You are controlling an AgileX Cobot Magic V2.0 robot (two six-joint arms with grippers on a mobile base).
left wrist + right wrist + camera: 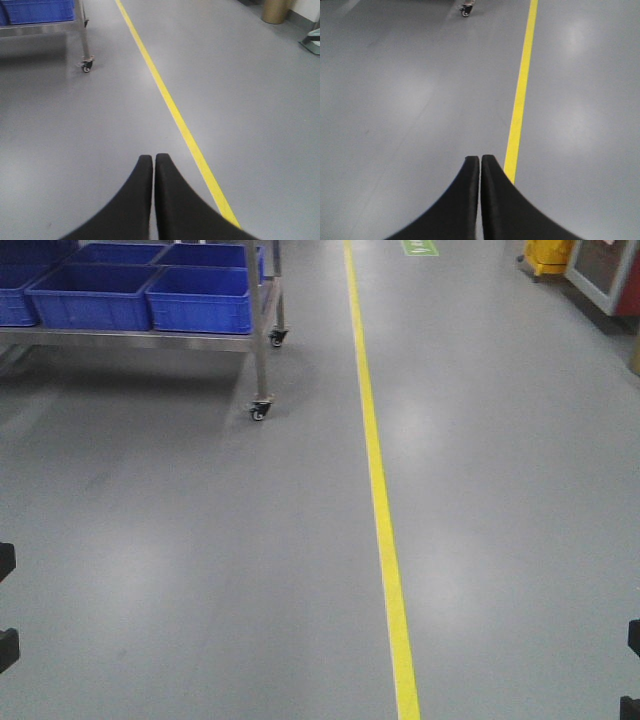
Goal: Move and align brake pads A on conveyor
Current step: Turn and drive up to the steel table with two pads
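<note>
The brake pads A and the conveyor are out of view in all three views. My left gripper [153, 158] is shut with nothing between its black fingers, held over bare grey floor just left of a yellow floor line [170, 102]. My right gripper [480, 159] is shut and empty too, also over the floor, with the same yellow floor line [520, 100] just to its right. In the front view only dark bits of the arms show at the left edge [6, 635] and right edge [632, 670].
A steel roller rack [262, 340] on castors holds several blue bins [200, 295] at the far left. The yellow floor line [378, 480] runs away from me down the grey floor. A yellow object [548, 255] and a cabinet [605, 275] stand far right.
</note>
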